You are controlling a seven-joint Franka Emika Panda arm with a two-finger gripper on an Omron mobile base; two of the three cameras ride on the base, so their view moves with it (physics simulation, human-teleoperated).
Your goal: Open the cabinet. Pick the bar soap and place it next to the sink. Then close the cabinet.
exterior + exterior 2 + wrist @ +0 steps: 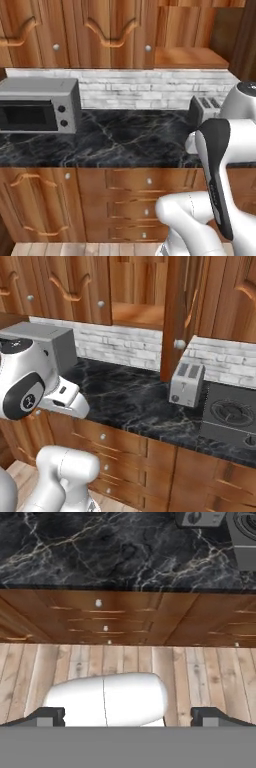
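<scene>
The cabinet on the wall stands open. Its door is swung out edge-on toward me, with a round silver knob on it. In the left base view the open cabinet shows a plain wooden shelf with nothing on the part I can see. The bar soap and the sink are out of view. My gripper is open, its dark fingertips far apart with nothing between them. It points down at the counter edge, the drawers and the wooden floor.
A grey microwave sits at the counter's left and a grey toaster under the open door. A black stove lies right of the toaster. Black marble counter stretches between. Wooden drawers run below it.
</scene>
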